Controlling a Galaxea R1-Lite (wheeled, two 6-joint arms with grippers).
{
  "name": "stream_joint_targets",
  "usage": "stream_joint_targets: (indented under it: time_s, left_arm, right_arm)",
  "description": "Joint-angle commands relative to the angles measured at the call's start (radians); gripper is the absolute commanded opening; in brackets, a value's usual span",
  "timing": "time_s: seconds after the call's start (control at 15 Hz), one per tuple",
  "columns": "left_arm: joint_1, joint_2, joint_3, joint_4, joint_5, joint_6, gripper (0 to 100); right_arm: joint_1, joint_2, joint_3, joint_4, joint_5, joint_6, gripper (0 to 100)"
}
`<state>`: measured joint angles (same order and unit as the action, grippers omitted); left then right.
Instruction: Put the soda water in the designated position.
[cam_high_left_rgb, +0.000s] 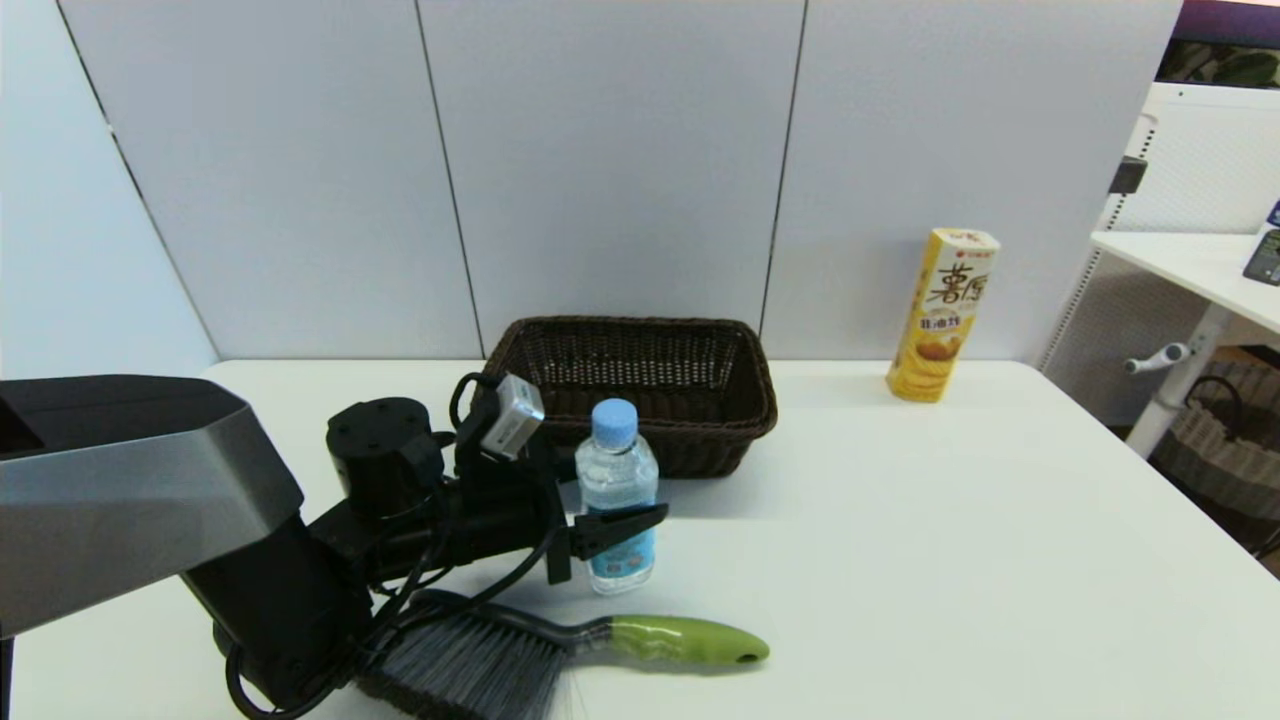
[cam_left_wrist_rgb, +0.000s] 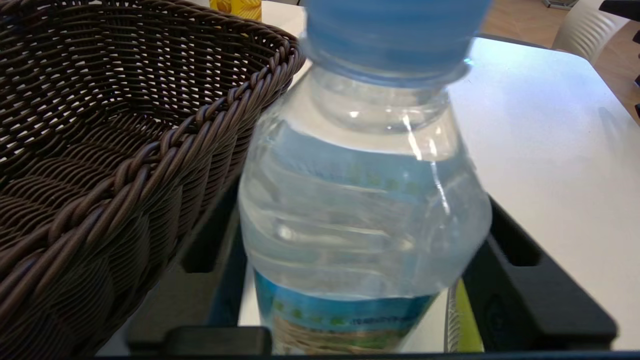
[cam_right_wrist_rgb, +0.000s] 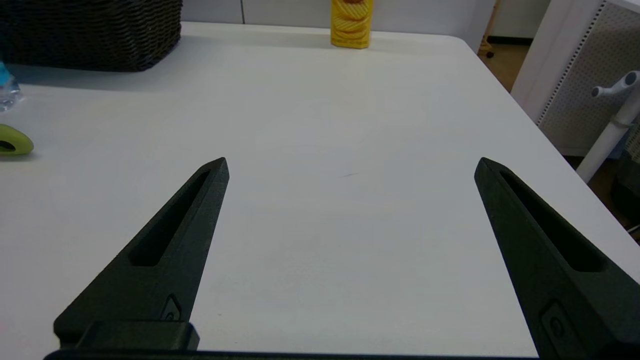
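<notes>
- Soda water (cam_high_left_rgb: 617, 490) stands upright just in front of the woven basket (cam_high_left_rgb: 640, 385), left of centre.
- Left gripper (cam_high_left_rgb: 612, 530) opens its fingers around the bottle's body.
- Right gripper (cam_right_wrist_rgb: 350, 167) hovers over bare table, jaws wide.

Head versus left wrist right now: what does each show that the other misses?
Head only: the left gripper around the upright bottle, its base near the brush, on the table; the whole box.
Left wrist only: the fingers flanking the bottle, contact hidden; the basket's inside weave.
Both: bottle, basket, table. The right gripper appears in neither.
</notes>
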<state>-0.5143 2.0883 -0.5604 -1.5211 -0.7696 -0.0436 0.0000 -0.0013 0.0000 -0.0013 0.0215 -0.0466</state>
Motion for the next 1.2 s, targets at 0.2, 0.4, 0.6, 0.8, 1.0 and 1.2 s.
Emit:
stream_joint_targets:
  time_s: [0.2,0.4,0.6,0.8,1.0,1.2]
  left_arm:
    - [0.0,-0.149,0.001,-0.048,0.092,-0.044,100]
    - [0.0,-0.358,-0.003,0.107,0.268,-0.099,100]
    - [0.005,-0.567,-0.056,0.437,0.444,-0.098,100]
    - [0.088,-0.792,-0.197,0.927,0.538,-0.079,100]
    - [0.234,-0.904,-0.348,1.294,0.607,0.044,100]
    - [0.433,-1.007,-0.337,1.375,0.622,0.133,100]
  right_arm:
    - [0.0,0.001,0.0,0.0,0.0,-0.001,100]
    - [0.0,0.001,0.0,0.0,0.0,-0.001,100]
    - [0.0,0.001,0.0,0.0,0.0,-0.001,100]
    - [0.0,0.001,0.0,0.0,0.0,-0.001,100]
    - [0.0,0.001,0.0,0.0,0.0,-0.001,100]
    - [0.0,0.001,0.0,0.0,0.0,-0.001,100]
